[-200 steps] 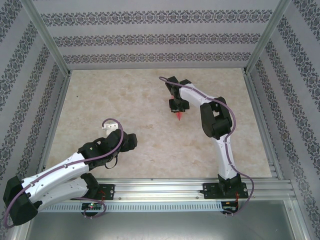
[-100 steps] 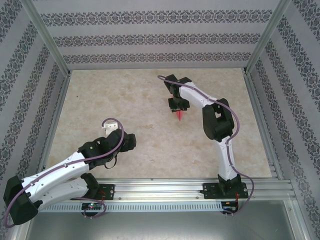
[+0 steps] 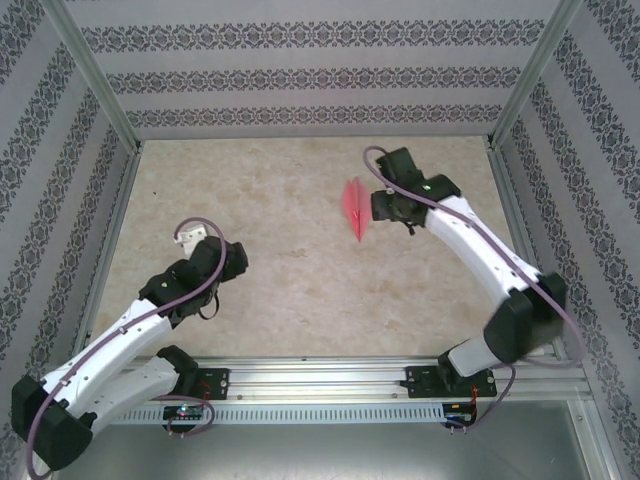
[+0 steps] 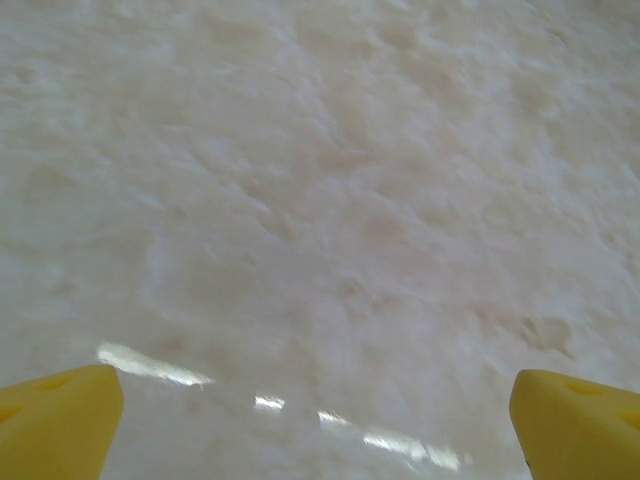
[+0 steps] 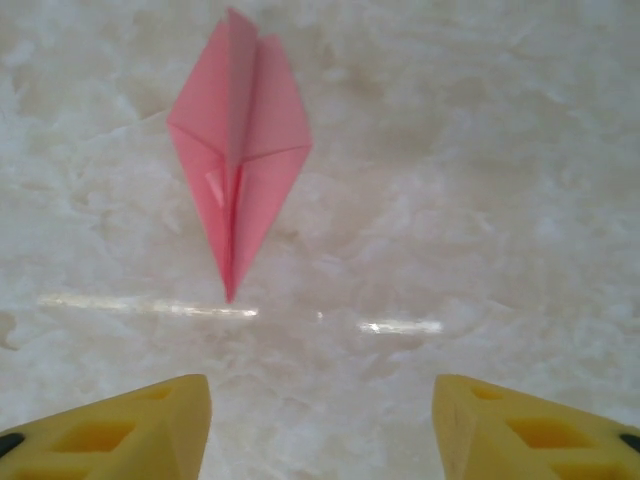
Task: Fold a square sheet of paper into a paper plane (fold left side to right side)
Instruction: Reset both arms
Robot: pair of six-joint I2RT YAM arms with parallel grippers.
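Right end effector (image 5: 320, 420) is seen with its yellow fingers (image 5: 110, 430) spread wide and nothing between them; the paper plane (image 5: 240, 170) lies on the marbled bench (image 5: 480, 200) just ahead of it, untouched, with its pointed nose turned toward the fingers. From above, the plane (image 3: 354, 208) is found in the far right part of the bench (image 3: 290, 270), close beside the right end effector (image 3: 385, 205). The left end effector (image 4: 315, 420) is likewise held fully spread over bare bench, well apart from the paper. Folding is judged complete, so the risk lies in the retreat. If the right arm is drawn away low or swung leftward, the light paper could be clipped at the nose and dragged, spun or flipped. The wing flaps look only lightly creased and could be sprung open or flattened by any brush from a finger.
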